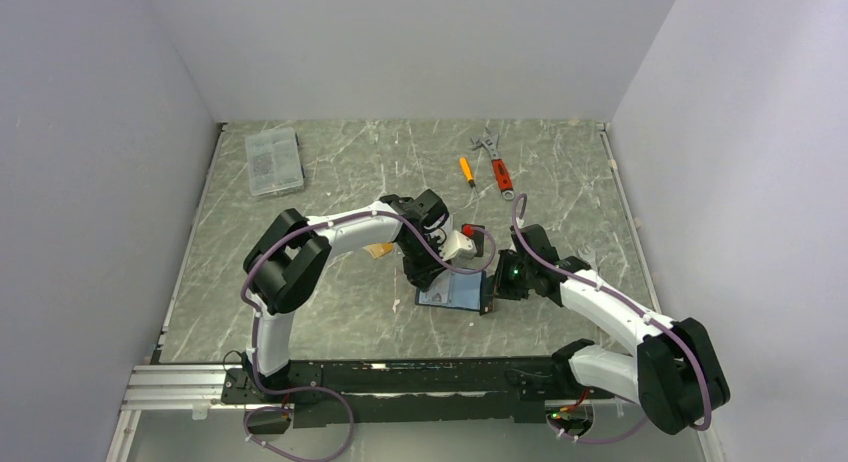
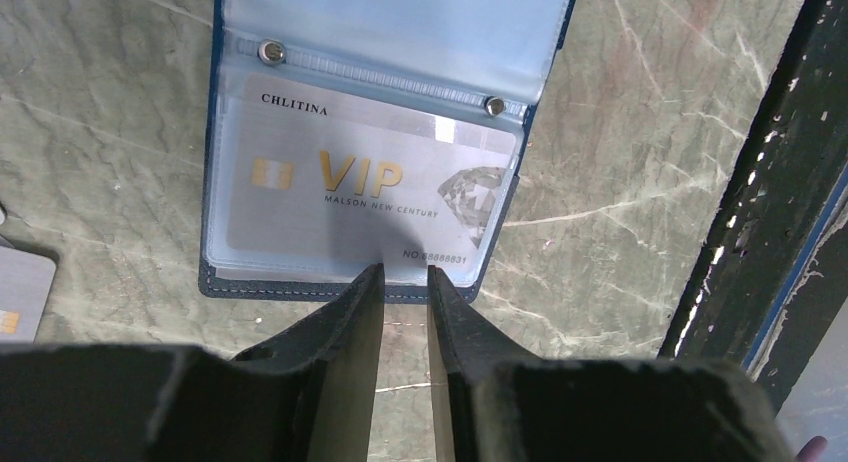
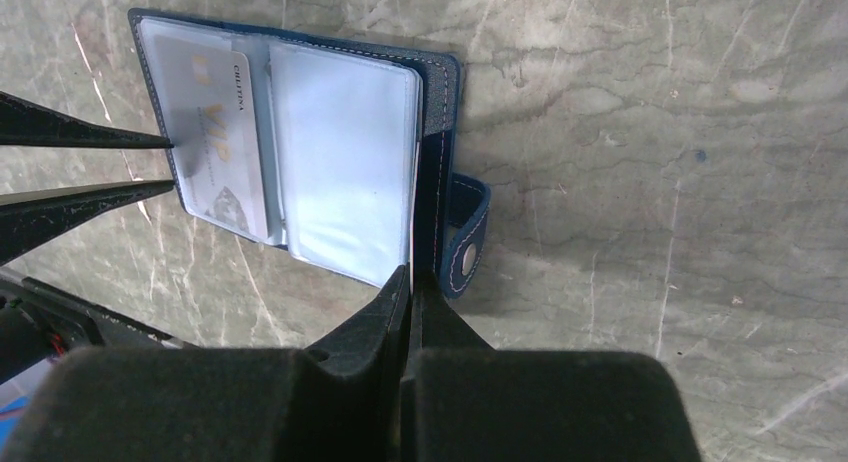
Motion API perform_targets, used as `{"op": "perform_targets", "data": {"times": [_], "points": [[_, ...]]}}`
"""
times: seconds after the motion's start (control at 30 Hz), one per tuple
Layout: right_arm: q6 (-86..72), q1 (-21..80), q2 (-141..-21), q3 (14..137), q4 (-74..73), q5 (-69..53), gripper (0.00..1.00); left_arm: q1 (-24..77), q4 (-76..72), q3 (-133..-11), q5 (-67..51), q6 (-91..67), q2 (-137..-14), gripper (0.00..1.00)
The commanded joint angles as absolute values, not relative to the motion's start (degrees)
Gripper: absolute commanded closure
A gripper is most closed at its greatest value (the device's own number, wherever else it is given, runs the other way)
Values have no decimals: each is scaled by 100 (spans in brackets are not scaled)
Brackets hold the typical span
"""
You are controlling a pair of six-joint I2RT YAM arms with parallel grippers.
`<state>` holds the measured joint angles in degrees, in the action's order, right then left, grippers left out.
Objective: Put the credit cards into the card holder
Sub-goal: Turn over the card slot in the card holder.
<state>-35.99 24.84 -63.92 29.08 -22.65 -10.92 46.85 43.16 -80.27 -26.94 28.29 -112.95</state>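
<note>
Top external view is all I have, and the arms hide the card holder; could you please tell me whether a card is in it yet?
Observer: Yes, the left wrist view shows a silvery VIP card lying in a clear sleeve of the open card holder.
Operator: Thank you. Are the left fingers gripping it?
Observer: No, the left fingers stand apart, with their tips at the card holder's near edge.
Operator: And the right fingers?
Observer: The right fingers are shut on the card holder's cover edge, beside the snap tab.

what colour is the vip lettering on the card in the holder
Gold, on the silvery-white card; clearest in the left wrist view.
</note>
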Motion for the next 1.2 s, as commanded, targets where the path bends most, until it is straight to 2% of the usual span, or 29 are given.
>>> {"op": "perform_targets", "data": {"times": [0.0, 0.9, 1.17], "points": [[-3628, 2505, -6396, 2863, -2106, -1215, 100, 4674, 4343, -8140, -2770, 2961, -11126, 72], [-3599, 2494, -6332, 2841, -1695, -1846, 100, 4680, 4201, -7748, -2228, 3166, -11477, 77], [-3520, 2496, -6091, 2991, -2029, -1651, 100, 4681, 4234, -7787, -2231, 3155, -11469, 78]]}}
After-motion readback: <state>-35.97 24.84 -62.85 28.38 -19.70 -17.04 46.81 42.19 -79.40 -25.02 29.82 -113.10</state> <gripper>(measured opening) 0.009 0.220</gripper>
